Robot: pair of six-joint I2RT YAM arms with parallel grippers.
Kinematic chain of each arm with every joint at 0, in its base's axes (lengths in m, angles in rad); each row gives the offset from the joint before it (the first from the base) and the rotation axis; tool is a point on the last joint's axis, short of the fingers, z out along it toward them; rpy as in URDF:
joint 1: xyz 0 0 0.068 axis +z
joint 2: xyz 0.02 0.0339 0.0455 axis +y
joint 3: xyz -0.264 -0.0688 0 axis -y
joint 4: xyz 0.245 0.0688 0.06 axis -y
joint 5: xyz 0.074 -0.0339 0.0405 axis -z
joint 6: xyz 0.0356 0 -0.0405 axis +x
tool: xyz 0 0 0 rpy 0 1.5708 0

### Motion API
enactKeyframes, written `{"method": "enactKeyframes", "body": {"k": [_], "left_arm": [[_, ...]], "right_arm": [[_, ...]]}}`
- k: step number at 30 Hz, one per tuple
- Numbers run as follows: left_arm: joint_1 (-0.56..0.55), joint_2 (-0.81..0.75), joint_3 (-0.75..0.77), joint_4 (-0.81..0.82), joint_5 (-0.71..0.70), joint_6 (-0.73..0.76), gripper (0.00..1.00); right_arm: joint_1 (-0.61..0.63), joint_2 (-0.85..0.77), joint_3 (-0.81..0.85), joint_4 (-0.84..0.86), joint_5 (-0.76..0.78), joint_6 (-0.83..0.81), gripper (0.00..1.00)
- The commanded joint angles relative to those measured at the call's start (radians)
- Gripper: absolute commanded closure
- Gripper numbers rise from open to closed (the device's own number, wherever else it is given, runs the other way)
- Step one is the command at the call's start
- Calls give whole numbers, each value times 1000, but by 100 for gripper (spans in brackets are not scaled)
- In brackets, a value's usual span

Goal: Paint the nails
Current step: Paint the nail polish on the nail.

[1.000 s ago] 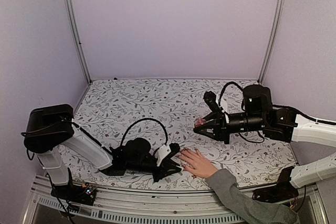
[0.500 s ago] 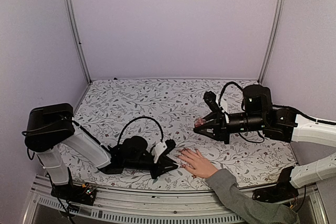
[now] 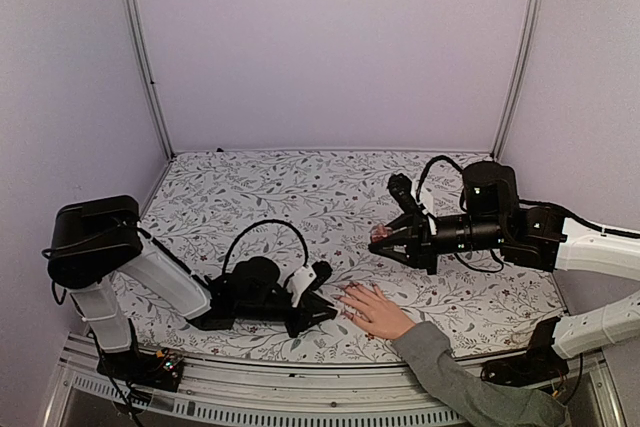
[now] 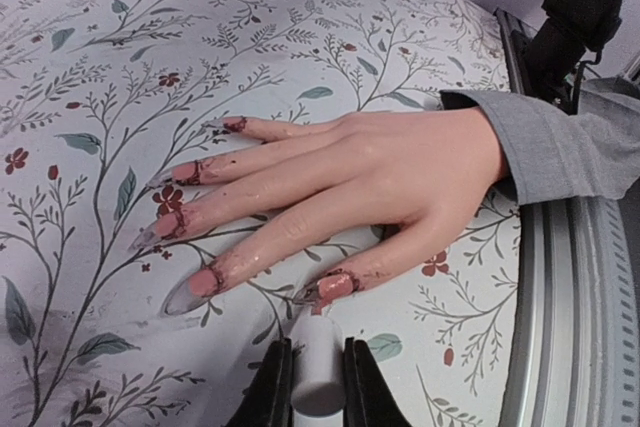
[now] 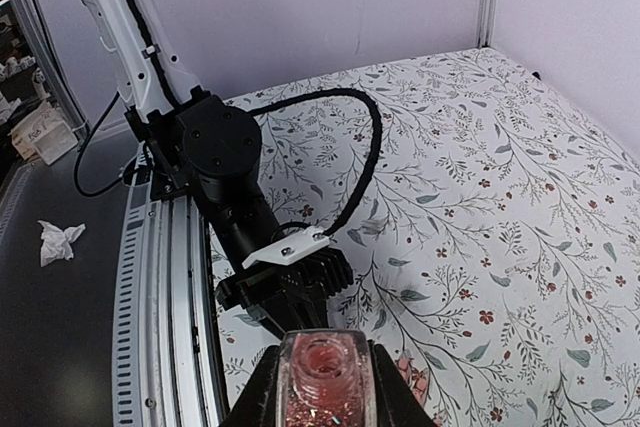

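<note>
**Surfaces and finishes in your workspace**

You have a matt printed cloth (image 4: 120,37) over the table, smooth with faint creases. The nails (image 4: 200,280) look glossy, clear at the tips, with red paint smeared roughly at the cuticles. The sleeve (image 4: 560,142) is matt grey woven fabric. Your left gripper (image 4: 314,352) is matt black plastic, and the handle (image 4: 318,387) in it is dull white, probably plastic. The bottle (image 5: 325,397) in your right gripper (image 5: 325,372) is glossy glass with pink glitter polish inside. The rail (image 4: 565,327) is ribbed, brushed metal.

Lower left of the top view, the black-and-white left arm (image 3: 170,285) lies low, its black two-finger left gripper (image 3: 325,310) pinched on a white cylindrical handle (image 4: 318,392). At centre right, the right arm (image 3: 590,247) reaches leftward and level, its right gripper (image 3: 384,238) clamped on a small pink glitter bottle (image 5: 325,387).
</note>
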Motion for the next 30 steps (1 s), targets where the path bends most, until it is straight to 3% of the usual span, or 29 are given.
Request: {"method": "enactKeyframes", "body": {"k": [1,21,30], "left_arm": [[24,12,9,5,-16,-13,100],[53,-37,-36,22,-68,-38,100],[36,-78,-87,116,50,-10,100]], "right_arm": [[-5,-16,-1,16,14,1,100],[-5,-18,-1,18,23,-1,100],[-4,-12,-1,24,21,-1,100]]}}
